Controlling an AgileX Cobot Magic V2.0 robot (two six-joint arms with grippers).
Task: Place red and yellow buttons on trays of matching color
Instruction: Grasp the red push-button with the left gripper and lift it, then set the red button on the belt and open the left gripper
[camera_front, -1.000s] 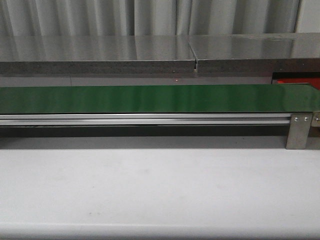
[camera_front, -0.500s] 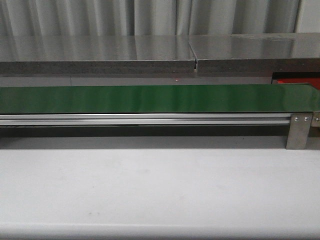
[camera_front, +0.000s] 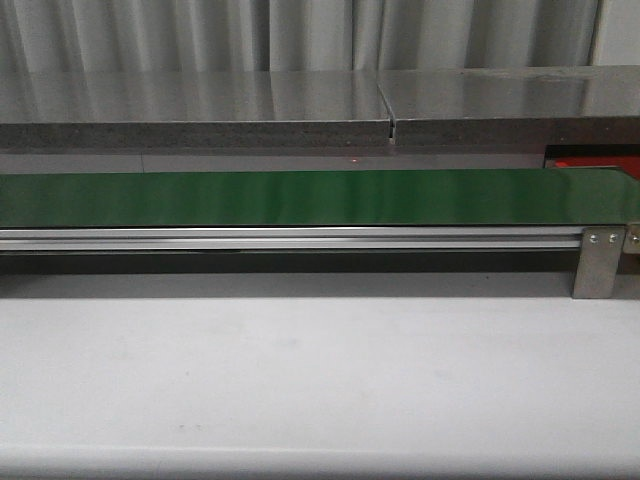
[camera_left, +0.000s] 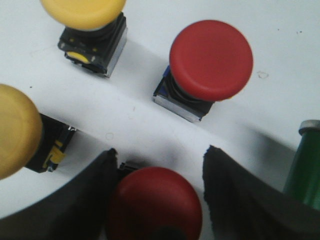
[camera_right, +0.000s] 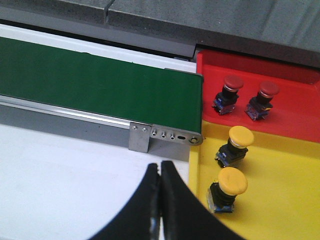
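In the left wrist view my left gripper (camera_left: 161, 151) is open, and a dark red button (camera_left: 155, 202) stands on the white table between its fingers. The button is close against one finger, with a gap to the other. Just beyond stand another red button (camera_left: 211, 59) and two yellow buttons (camera_left: 82, 11) (camera_left: 15, 130). My right gripper (camera_right: 160, 165) is shut on nothing above the white table, beside the trays. The red tray (camera_right: 295, 80) holds two red buttons (camera_right: 232, 83) (camera_right: 268, 90). The yellow tray (camera_right: 280, 200) holds two yellow buttons (camera_right: 241, 136) (camera_right: 233, 181).
The long green belt (camera_front: 300, 197) runs across the table on a metal rail, ending at a bracket (camera_right: 165, 134) beside the trays. Its end roller (camera_left: 305, 165) shows by the left gripper. A sliver of the red tray (camera_front: 590, 162) shows at the far right behind the belt. A grey ledge (camera_front: 200, 110) stands behind it.
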